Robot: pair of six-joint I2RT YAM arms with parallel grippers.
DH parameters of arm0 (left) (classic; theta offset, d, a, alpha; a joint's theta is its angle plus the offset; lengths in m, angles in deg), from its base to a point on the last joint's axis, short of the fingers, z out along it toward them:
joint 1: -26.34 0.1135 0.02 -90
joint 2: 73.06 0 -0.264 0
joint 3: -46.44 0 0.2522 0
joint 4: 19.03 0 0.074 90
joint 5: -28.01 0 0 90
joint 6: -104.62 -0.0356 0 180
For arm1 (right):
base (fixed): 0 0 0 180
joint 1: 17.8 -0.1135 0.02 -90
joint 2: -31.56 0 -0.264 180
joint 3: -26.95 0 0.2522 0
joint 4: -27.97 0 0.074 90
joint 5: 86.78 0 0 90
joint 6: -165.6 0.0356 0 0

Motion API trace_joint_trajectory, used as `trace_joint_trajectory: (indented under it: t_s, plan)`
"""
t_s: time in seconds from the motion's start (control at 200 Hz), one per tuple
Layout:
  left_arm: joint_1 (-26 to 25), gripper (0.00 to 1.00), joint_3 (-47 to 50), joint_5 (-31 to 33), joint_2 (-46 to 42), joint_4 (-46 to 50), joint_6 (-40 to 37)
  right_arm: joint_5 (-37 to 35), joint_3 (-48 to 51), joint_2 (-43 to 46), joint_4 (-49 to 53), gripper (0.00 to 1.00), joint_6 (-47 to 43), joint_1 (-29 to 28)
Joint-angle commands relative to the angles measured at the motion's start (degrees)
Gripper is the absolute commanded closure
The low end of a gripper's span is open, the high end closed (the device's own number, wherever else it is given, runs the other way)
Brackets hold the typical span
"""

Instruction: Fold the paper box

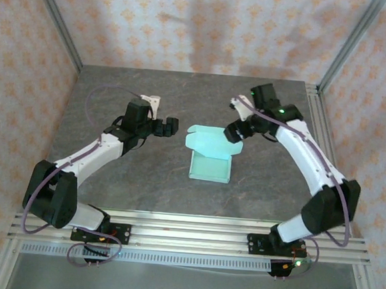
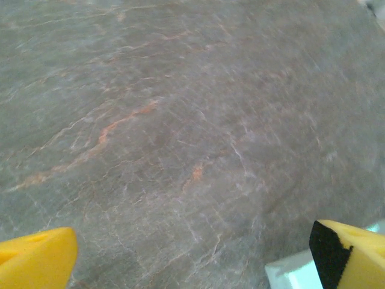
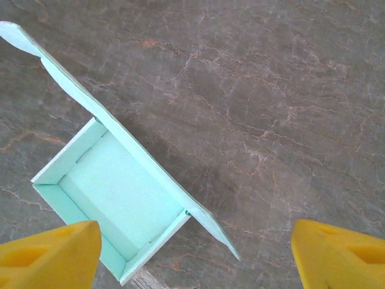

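Note:
The paper box (image 1: 210,158) is pale mint-green card at the table's centre, its walls folded up into a shallow tray (image 3: 117,198) and its lid flap (image 3: 132,144) standing up at the far side. One corner of the box (image 2: 295,274) peeks in at the lower right of the left wrist view. My right gripper (image 1: 236,130) hovers open at the box's far right corner, its yellow fingertips (image 3: 51,253) spread wide with nothing between them. My left gripper (image 1: 168,126) is open to the left of the box, apart from it, above bare table.
The grey marbled tabletop (image 1: 144,174) spreads around the box. Aluminium frame posts (image 1: 55,20) stand at the back corners, and a rail (image 1: 193,233) carrying both arm bases runs along the near edge. Patterned walls enclose the space.

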Motion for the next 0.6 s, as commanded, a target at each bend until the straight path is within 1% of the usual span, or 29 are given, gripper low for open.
trace_joint_trajectory:
  t_s: [0.0,0.115,0.205,0.285,0.315,0.42,0.455,0.546,0.591]
  plan:
    - [-0.3,0.0,-6.7,-10.0,-0.1,6.8,-15.0,11.6,4.0,1.4,-3.7,0.18,-6.0,3.1]
    - [-0.3,0.0,-13.3,-16.3,2.0,17.9,-25.0,14.9,3.6,-0.1,0.4,0.19,-13.8,5.3]
    - [-0.2,0.0,-18.3,-19.8,4.3,24.9,-29.6,16.3,0.6,-4.2,7.4,0.21,-22.0,5.9]
    - [-0.2,0.0,-21.2,-20.6,6.1,28.5,-31.7,15.0,-2.9,-8.4,11.6,0.22,-25.7,6.2]
    - [-0.2,0.02,-22.0,-20.9,6.7,29.6,-32.8,14.5,-4.1,-9.8,13.2,0.23,-27.0,6.2]
    - [-0.3,0.03,-23.2,-20.7,7.8,31.6,-34.6,12.7,-7.2,-13.5,15.6,0.27,-28.8,6.2]
    - [-0.2,0.03,-23.3,-20.6,8.0,31.8,-34.9,12.2,-7.9,-14.3,15.9,0.3,-28.9,6.2]
    - [-0.2,0.03,-23.0,-20.2,7.8,31.4,-35.1,10.4,-9.5,-16.3,17.7,0.45,-29.9,6.3]
    - [-0.2,0.03,-23.1,-20.0,7.9,31.3,-34.8,9.4,-10.0,-17.0,18.5,0.49,-30.0,6.3]
